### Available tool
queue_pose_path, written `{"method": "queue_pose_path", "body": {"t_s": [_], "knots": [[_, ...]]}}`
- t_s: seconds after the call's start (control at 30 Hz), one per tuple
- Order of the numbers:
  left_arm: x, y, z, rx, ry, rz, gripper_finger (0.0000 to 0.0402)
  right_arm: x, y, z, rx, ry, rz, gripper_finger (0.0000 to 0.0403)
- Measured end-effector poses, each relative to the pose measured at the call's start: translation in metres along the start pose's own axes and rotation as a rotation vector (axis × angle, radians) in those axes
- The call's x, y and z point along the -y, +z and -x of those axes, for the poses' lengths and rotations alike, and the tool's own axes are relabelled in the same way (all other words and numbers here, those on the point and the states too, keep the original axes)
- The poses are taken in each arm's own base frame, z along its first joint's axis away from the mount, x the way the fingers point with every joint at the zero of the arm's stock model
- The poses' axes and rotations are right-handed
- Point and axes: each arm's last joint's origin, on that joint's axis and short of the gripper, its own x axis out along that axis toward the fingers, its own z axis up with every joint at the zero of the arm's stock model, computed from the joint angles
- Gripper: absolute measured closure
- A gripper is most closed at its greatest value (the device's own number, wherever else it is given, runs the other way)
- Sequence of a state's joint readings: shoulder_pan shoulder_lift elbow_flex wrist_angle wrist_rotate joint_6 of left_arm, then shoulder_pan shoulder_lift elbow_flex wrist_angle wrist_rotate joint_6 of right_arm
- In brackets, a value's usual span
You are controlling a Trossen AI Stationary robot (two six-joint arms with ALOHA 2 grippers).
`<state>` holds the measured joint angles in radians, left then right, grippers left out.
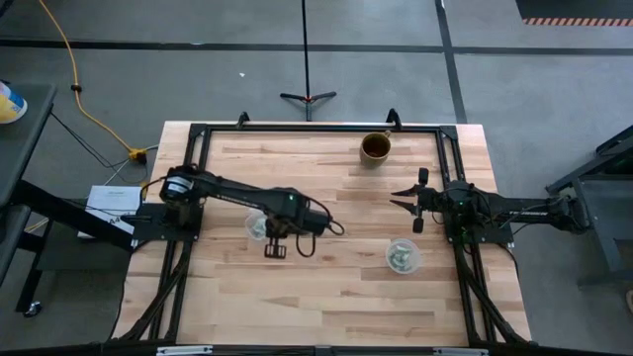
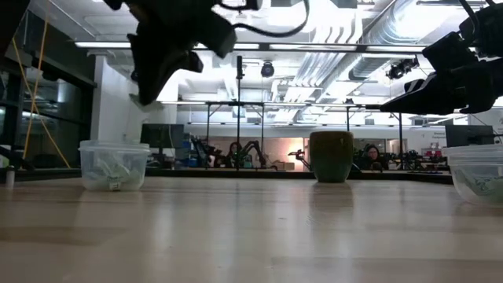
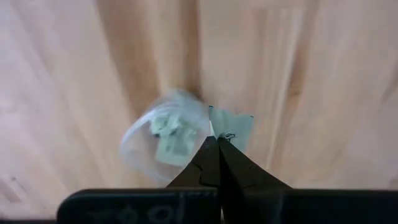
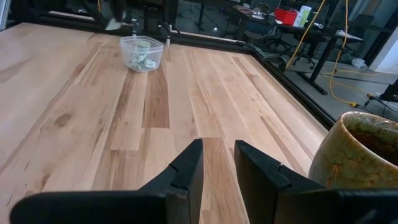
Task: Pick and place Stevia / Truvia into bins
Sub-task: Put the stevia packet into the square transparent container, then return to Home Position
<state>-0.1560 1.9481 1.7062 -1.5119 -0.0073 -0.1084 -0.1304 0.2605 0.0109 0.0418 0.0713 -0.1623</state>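
My left gripper (image 3: 217, 140) is shut on one pale green sachet (image 3: 232, 126), high above the table beside the left clear cup (image 3: 163, 140). That cup (image 1: 257, 227) stands on the table and holds several sachets. In the low view the sachet (image 2: 140, 99) hangs above the cup (image 2: 115, 163). A second clear cup (image 1: 403, 256) with sachets stands at the near right. My right gripper (image 1: 408, 205) is open and empty, raised above the table near the right edge. No loose sachets show on the table. My left gripper pinches the sachet by one edge (image 3: 220, 130) between its two fingertips. The fingers come from above and point down. The sachet is lifted clear and hangs below the fingertips, just beside the left cup's rim.
A brown opaque cup (image 1: 375, 147) stands at the far side of the table, close to my right gripper; it also shows in the right wrist view (image 4: 360, 155). A dark frame (image 1: 316, 129) runs round the table top. Bare wood lies between the two clear cups.
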Motion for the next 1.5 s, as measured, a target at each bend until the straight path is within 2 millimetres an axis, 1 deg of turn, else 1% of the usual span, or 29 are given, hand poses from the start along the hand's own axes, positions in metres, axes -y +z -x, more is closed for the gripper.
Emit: {"method": "queue_pose_path", "body": {"t_s": [0.07, 0.13, 0.4, 0.47, 0.53, 0.63, 0.73, 0.83, 0.9, 0.97, 1.03, 1.1, 1.17, 1.23, 1.33, 1.5], "knots": [[-0.008, -0.005, -0.002, -0.013, 0.004, 0.021, 0.0375, 0.000, 0.000, 0.000, 0.000, 0.000, 0.000, 0.0320], [-0.016, -0.009, -0.008, -0.034, 0.001, 0.041, 0.0378, 0.000, 0.000, 0.000, -0.002, -0.001, 0.001, 0.0320], [-0.042, -0.021, -0.047, -0.150, -0.023, 0.101, 0.0377, 0.000, 0.000, 0.000, -0.002, -0.003, 0.003, 0.0320], [-0.047, -0.022, -0.054, -0.163, -0.029, 0.159, 0.0360, 0.000, 0.000, 0.000, -0.002, -0.003, 0.003, 0.0320], [-0.052, -0.024, -0.059, -0.179, -0.019, 0.204, 0.0329, 0.000, 0.000, 0.000, -0.002, -0.003, 0.003, 0.0320], [-0.059, -0.025, -0.058, -0.170, -0.021, 0.227, 0.0278, 0.000, 0.000, 0.000, -0.002, -0.003, 0.003, 0.0320], [-0.062, -0.022, -0.048, -0.042, -0.029, 0.205, 0.0235, 0.000, 0.000, 0.000, -0.002, -0.004, 0.003, 0.0320], [-0.061, -0.022, -0.028, 0.158, -0.025, 0.162, 0.0208, 0.000, 0.000, 0.000, -0.002, -0.005, 0.003, 0.0320], [-0.060, -0.024, -0.009, 0.383, -0.018, 0.128, 0.0200, 0.000, 0.000, 0.000, -0.003, -0.005, 0.003, 0.0320], [-0.055, -0.030, 0.005, 0.647, 0.010, 0.056, 0.0199, 0.000, -0.001, 0.000, -0.007, -0.004, 0.003, 0.0320], [-0.050, -0.043, 0.007, 0.867, 0.028, -0.008, 0.0204, 0.000, -0.001, -0.001, -0.012, -0.002, 0.004, 0.0320], [-0.049, -0.062, -0.004, 1.004, 0.043, -0.022, 0.0212, 0.000, -0.001, -0.001, -0.015, -0.002, 0.004, 0.0320], [-0.049, -0.085, -0.017, 1.116, 0.055, 0.006, 0.0222, 0.000, -0.001, -0.001, -0.018, -0.001, 0.000, 0.0320], [-0.048, -0.110, -0.033, 1.211, 0.058, 0.045, 0.0233, 0.000, -0.002, -0.001, -0.019, -0.001, 0.000, 0.0320], [-0.040, -0.145, -0.056, 1.318, 0.045, 0.052, 0.0249, 0.000, -0.001, -0.001, -0.018, -0.001, -0.002, 0.0320], [-0.031, -0.199, -0.074, 1.516, 0.104, 0.089, 0.0281, 0.000, -0.001, -0.001, -0.018, -0.001, -0.002, 0.0320]]}}
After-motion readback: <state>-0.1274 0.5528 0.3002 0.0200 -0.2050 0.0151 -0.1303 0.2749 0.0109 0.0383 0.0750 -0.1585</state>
